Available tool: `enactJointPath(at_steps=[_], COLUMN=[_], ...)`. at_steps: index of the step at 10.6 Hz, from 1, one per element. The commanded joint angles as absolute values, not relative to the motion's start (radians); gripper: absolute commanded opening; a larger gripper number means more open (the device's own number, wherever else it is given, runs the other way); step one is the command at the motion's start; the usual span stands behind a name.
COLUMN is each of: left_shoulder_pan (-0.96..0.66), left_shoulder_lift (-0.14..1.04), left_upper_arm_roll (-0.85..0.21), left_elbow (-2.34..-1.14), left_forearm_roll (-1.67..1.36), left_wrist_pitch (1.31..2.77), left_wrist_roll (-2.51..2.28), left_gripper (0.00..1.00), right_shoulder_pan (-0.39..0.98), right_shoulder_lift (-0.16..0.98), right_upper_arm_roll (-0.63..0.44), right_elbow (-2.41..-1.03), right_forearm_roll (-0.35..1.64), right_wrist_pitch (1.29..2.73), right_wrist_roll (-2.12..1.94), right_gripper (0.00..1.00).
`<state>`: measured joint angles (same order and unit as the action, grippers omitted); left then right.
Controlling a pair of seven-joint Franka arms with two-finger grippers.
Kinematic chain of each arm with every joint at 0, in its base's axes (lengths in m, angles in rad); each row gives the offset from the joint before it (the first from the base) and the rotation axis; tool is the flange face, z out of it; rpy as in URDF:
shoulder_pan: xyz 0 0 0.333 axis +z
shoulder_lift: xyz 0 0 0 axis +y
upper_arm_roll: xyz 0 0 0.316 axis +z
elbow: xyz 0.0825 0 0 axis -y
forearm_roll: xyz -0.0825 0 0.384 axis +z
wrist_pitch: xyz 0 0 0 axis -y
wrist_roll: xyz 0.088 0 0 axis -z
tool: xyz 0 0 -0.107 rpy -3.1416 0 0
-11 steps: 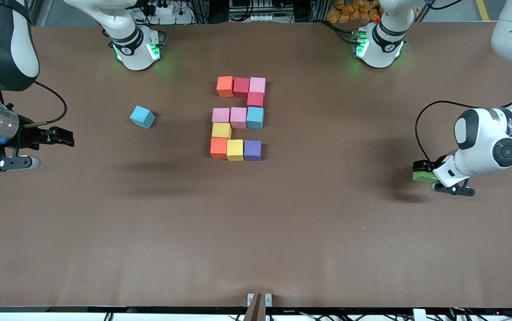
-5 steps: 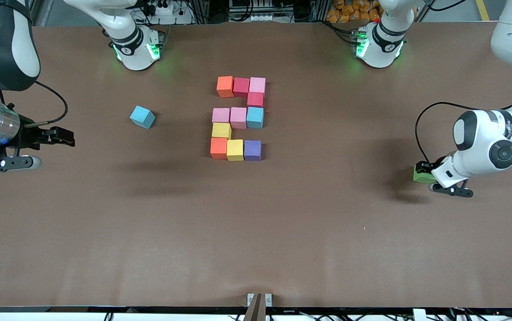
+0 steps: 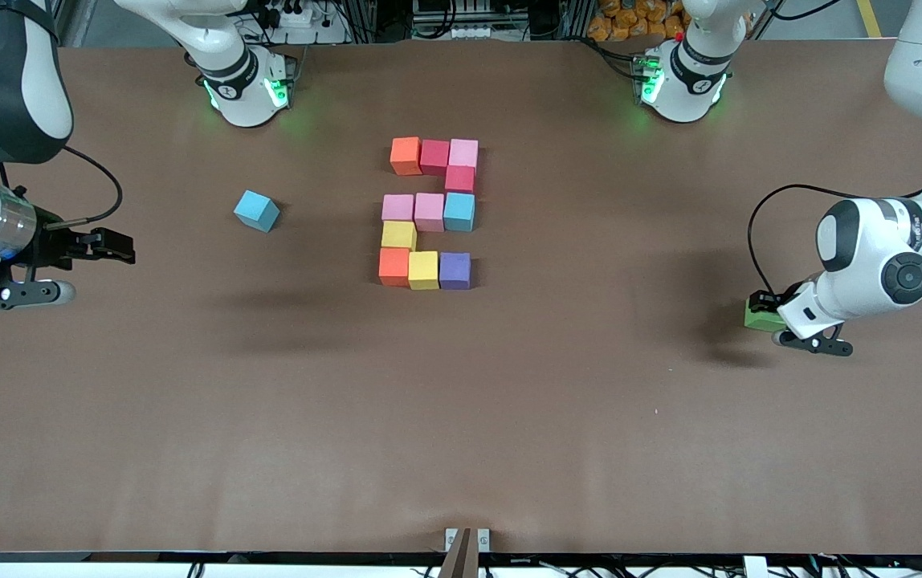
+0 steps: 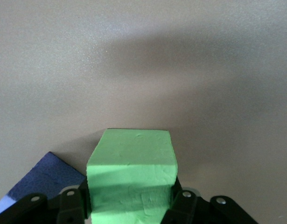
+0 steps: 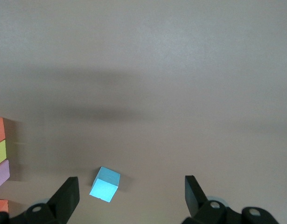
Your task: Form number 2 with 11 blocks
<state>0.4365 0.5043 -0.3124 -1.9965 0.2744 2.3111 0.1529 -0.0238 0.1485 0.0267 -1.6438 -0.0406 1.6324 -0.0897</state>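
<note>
The number 2 stands mid-table, made of touching blocks: orange, red and pink in the row nearest the bases, down to orange, yellow and purple. My left gripper is low at the left arm's end of the table, shut on a green cube. Over the right arm's end hangs my right gripper, open and holding nothing.
A loose light blue cube lies tilted between the digit and the right gripper. A dark blue patch shows beside the green cube in the left wrist view. Both arm bases stand at the table's edge farthest from the camera.
My left gripper's fingers have closed onto the green cube, and the hand shifted slightly. The right arm and the blocks have not moved.
</note>
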Motion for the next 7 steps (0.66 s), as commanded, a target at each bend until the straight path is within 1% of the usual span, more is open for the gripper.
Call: enactJointPath(at_steps=[1,2,3,4,5,6,7], left_shoulder_pan=[0.437,0.437,0.437,0.439,0.443,0.443,0.442], left_shoulder_lift=[0.514,0.514,0.514,0.509,0.497,0.458,0.416], left_upper_arm_roll=[-0.316,-0.316,-0.318,-0.318,-0.319,-0.322,-0.333], left_elbow=[-1.982,-1.982,-1.982,-1.982,-1.976,-1.958,-1.930], left_forearm_roll=[0.298,0.298,0.298,0.298,0.298,0.292,0.281], left_wrist_pitch=[2.312,2.312,2.312,2.310,2.309,2.278,2.207], left_wrist_roll=[0.150,0.149,0.149,0.149,0.164,0.164,0.158], left_gripper=[0.09,0.14,0.44,0.83,1.00,1.00,1.00], right_shoulder_pan=[-0.023,-0.023,-0.026,-0.028,-0.028,-0.029,-0.029], right_shoulder_lift=[0.132,0.132,0.135,0.135,0.137,0.137,0.138], right_upper_arm_roll=[0.031,0.031,0.031,0.031,0.031,0.031,0.031], right_elbow=[-1.654,-1.654,-1.654,-1.654,-1.654,-1.652,-1.652], right_forearm_roll=[-0.043,-0.043,-0.043,-0.043,-0.043,-0.043,-0.043], right_wrist_pitch=[1.629,1.628,1.629,1.629,1.631,1.632,1.632], right_wrist_roll=[-0.074,-0.074,-0.074,-0.074,-0.075,-0.075,-0.075], right_gripper=[1.00,1.00,1.00,1.00,1.00,1.00,1.00])
